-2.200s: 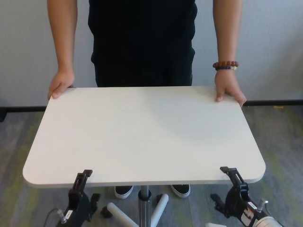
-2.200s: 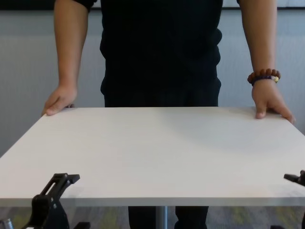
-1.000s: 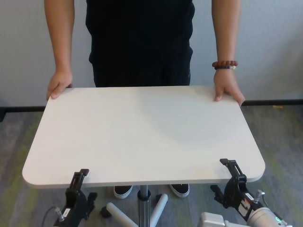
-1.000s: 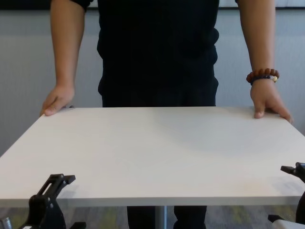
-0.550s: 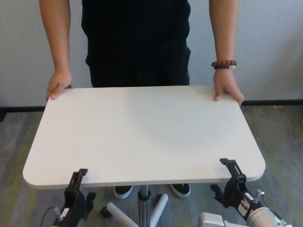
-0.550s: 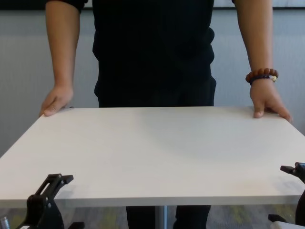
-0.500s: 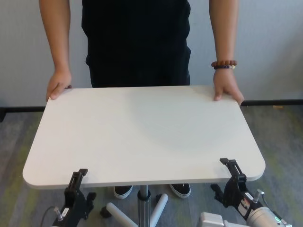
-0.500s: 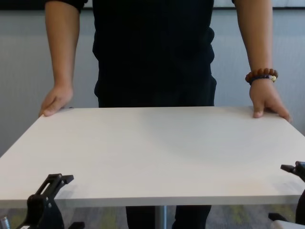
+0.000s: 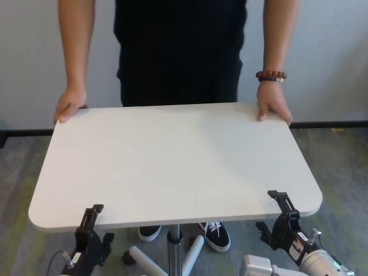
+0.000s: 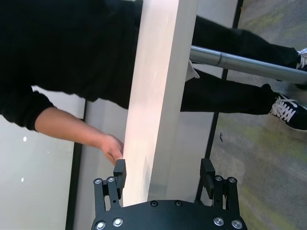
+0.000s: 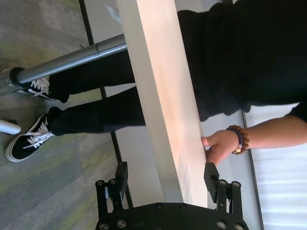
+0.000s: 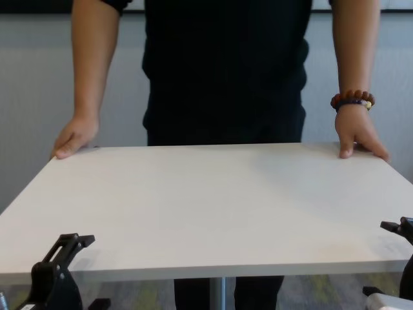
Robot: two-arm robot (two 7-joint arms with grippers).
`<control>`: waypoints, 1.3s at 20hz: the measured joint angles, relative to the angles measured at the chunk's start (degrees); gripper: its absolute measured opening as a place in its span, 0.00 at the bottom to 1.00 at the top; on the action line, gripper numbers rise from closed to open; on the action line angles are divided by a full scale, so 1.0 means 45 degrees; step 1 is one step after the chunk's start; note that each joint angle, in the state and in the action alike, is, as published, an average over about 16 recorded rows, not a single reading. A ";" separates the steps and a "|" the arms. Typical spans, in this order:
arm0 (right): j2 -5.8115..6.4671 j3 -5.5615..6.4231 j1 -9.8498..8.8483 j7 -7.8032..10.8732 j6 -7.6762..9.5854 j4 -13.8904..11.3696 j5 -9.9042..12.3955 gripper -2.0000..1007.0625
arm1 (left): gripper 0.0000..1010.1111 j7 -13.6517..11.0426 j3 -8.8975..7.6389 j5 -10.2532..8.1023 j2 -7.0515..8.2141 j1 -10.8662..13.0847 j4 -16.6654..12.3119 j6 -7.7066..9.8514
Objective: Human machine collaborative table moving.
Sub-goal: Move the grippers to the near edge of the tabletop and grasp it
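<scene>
Head view: the table [image 9: 172, 161] fills the middle, off-white top w/ rounded corners, on a grey pole [image 9: 175, 247] underneath. The person [image 9: 179, 46] in black stands at the far long edge, one hand [image 9: 70, 105] on the far-left corner, the other hand [image 9: 272, 107] on the far-right corner, beaded bracelet [image 9: 270, 75] on that wrist. Left gripper [image 9: 91, 220] sits at the near edge toward the left corner, right gripper [image 9: 282, 210] at the near edge by the right corner; each has one black finger poking up over the top surface. A sneaker [image 9: 214, 234] shows on the grey carpet [image 9: 339, 167] below the table.

Left wrist view: left gripper [image 10: 163, 173] has its jaws spread wide, straddling the tabletop edge [image 10: 158, 96]. One finger [image 10: 119, 172] lies right at the top surface, the other finger [image 10: 207, 173] hangs apart from the underside – gap visible, so not clamped.

Right wrist view: right gripper [image 11: 167, 178] same story, jaws wide, the board [image 11: 165, 105] running between them w/ space on the underside; nothing squeezed. Pole [image 11: 72, 60] and bracelet hand [image 11: 218, 143] seen beyond.

Chest view: tabletop [image 12: 206, 200] level, person's hands on both far corners. Left gripper [image 12: 64, 248] finger tip just above the near edge at left; right gripper [image 12: 400, 229] barely in at the right border.
</scene>
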 joint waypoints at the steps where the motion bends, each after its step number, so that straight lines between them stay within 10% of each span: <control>1: -0.0012 0.0009 0.0010 -0.0003 -0.0015 0.0017 0.0027 1.00 | 0.99 0.0005 -0.0007 0.0002 0.0000 0.0004 -0.0003 0.0005; 26: -0.0051 0.0042 0.0042 0.0001 -0.0041 0.0047 0.0091 1.00 | 0.99 0.0012 -0.0015 0.0030 -0.0003 0.0010 -0.0009 0.0026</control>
